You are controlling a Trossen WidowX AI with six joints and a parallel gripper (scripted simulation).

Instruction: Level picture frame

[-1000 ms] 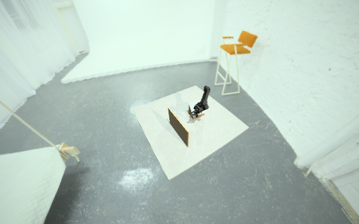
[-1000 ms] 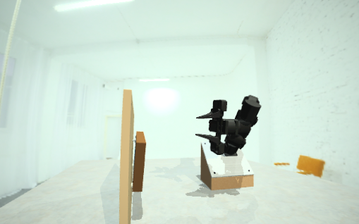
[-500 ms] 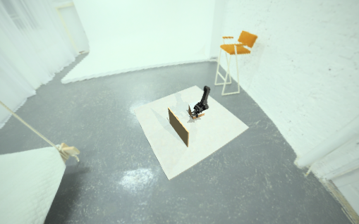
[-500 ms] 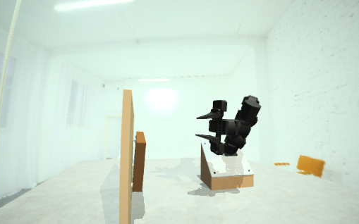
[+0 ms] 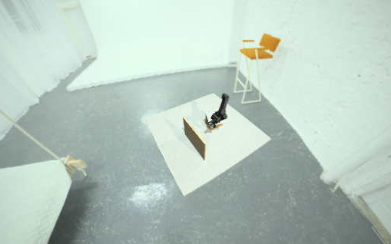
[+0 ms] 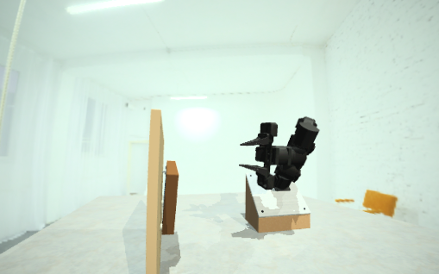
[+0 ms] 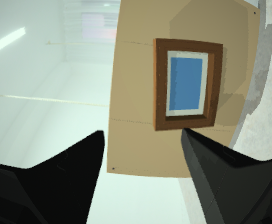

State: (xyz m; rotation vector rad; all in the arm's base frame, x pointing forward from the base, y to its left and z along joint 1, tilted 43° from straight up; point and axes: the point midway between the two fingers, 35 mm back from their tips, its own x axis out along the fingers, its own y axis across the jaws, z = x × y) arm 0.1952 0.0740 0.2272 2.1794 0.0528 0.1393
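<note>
The picture frame is mounted on the near face of an upright tan board, on the side toward the arm. The frame conceals the screw and its own rear strip; the top view does not resolve the frame distinctly, and the wrist view cuts off the board's upper edge. The frame is a rectangular brown surround with a wood-like finish, enclosing a pale inner border and a flat blue panel. The arm is matte black and is seated on a wedge-shaped base with a light, bolted sloping plate and orange-brown sides. The gripper has tapered, pointed fingers, parted to a moderate opening. Nothing is grasped; in the exterior view, the fingertips stand well apart from the frame and touch neither it nor the board.
</note>
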